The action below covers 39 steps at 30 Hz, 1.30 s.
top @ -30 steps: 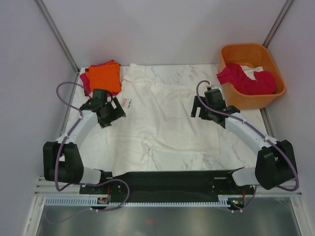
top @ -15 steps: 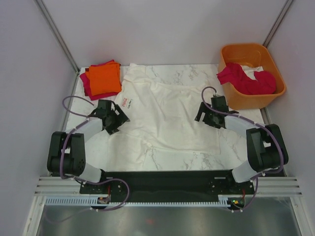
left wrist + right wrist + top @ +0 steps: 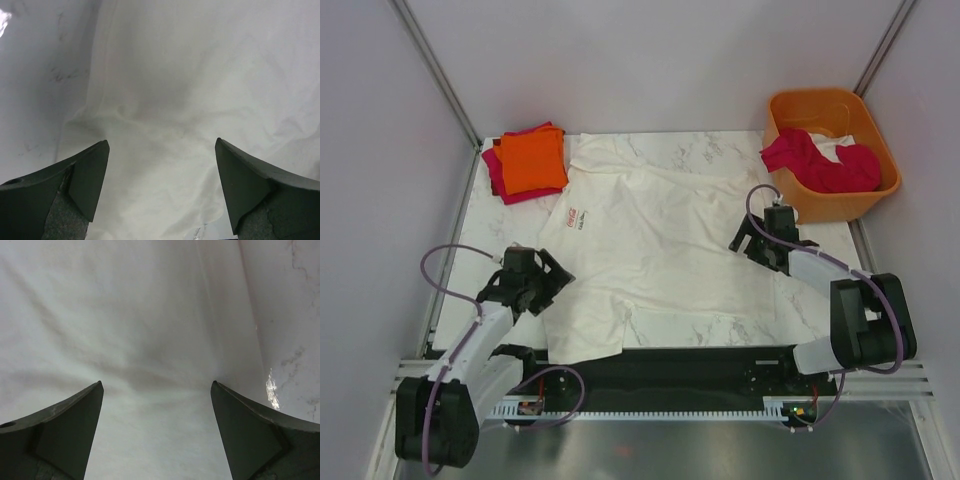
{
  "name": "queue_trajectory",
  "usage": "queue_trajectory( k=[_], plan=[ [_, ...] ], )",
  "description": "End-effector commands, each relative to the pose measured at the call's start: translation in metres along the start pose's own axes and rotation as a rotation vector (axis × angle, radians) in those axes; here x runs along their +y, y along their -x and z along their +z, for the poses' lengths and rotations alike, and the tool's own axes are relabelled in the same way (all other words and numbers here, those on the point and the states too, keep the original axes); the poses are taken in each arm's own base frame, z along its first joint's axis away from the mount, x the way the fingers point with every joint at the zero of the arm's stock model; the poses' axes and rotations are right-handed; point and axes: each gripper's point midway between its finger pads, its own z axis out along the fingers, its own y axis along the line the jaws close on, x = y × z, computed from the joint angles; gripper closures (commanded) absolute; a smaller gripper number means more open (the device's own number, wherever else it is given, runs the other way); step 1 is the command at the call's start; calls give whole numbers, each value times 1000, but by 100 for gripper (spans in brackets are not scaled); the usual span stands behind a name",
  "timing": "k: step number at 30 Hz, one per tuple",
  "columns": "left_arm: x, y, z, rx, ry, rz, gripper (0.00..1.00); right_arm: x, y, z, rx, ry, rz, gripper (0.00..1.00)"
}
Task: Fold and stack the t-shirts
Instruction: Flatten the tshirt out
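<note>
Progress is partial: folded tees [image 3: 527,163] piled, white tee [image 3: 660,225] spread unfolded, others in tub [image 3: 817,95]; left gripper [image 3: 162,150] and right gripper [image 3: 156,387] jaws apart.

Top high, wide; wrists close above t-shirt [image 3: 650,235].

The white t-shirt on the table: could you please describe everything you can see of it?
The white t-shirt is soft cloth, spread wrinkled across the marbled table, with a small red logo near its left side. Its near left corner reaches the table's front edge. The open left gripper and open right gripper sit over its side edges; contact is unclear.
</note>
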Motion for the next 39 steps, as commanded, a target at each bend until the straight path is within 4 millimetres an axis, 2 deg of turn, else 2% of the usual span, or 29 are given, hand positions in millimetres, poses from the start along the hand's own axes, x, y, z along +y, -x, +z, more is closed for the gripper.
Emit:
queue_trajectory(
  k=[1,3,6,9,10,11,12,13,14,15,16,17,18,19,21,22,23,24,25,27,28,29,31,32,34,35,37,38,39],
  plan=[
    [41,-30,-11,56,149,-95,5,-24,-28,-9,67,-70,31,2],
    [45,-37,-11,69,149,-94,5,-25,-23,-16,44,-80,26,2],
    [36,-48,-17,99,120,-86,6,-27,-4,-33,-36,-104,5,2],
    [24,-32,-24,30,91,-69,6,-4,24,-51,-108,-29,-30,2],
    [19,-25,-27,9,82,-60,6,11,28,-57,-112,12,-57,2],
    [5,-10,-36,-34,60,-47,6,35,48,-68,-153,66,-75,2],
    [-3,-3,-39,-47,44,-37,6,48,52,-72,-145,84,-106,2],
    [-19,9,-48,-73,7,-39,6,76,49,-79,-145,140,-177,2],
    [-19,17,-50,-106,20,-13,6,106,67,-95,-190,203,-205,2],
    [-22,22,-51,-118,22,-12,5,124,66,-94,-182,232,-241,2],
    [-26,30,-53,-150,20,-14,5,160,70,-109,-202,313,-296,2],
    [-30,35,-53,-163,14,-8,5,177,69,-111,-195,349,-321,2],
    [-31,36,-51,-155,24,-7,5,190,61,-97,-153,360,-344,2],
    [-38,41,-53,-159,18,-7,5,216,54,-91,-105,422,-377,2],
    [-42,44,-49,-146,37,-5,5,230,49,-79,-55,451,-381,2],
    [-40,42,-37,-110,88,-1,5,232,56,-75,-69,423,-367,2],
    [-42,44,-32,-96,106,0,5,227,51,-59,-48,385,-357,2],
    [-109,94,-23,-269,-128,131,1,224,53,-51,-59,360,-352,2],
    [-126,96,-4,-216,-133,153,1,218,53,-42,-58,330,-351,2],
    [-142,103,20,-179,-134,208,1,204,51,-15,-33,282,-373,2],
    [-165,116,23,-185,-168,225,1,200,57,-8,-32,268,-372,2],
    [-157,110,56,-130,-109,250,1,191,51,10,7,243,-371,2],
    [-179,125,72,-130,-133,271,2,171,68,26,15,214,-327,3],
    [-172,122,94,-99,-98,273,2,162,68,36,31,199,-312,3],
    [-170,130,107,-98,-81,261,2,145,81,46,31,177,-284,3],
    [-162,127,119,-78,-55,256,2,139,82,53,40,166,-284,3],
    [-145,127,127,-62,-21,241,2,127,91,60,35,136,-288,3],
    [-138,124,130,-52,-7,237,2,118,88,70,54,111,-287,3],
    [-130,126,128,-74,28,154,3,112,89,74,64,95,-282,3]
  ],
)
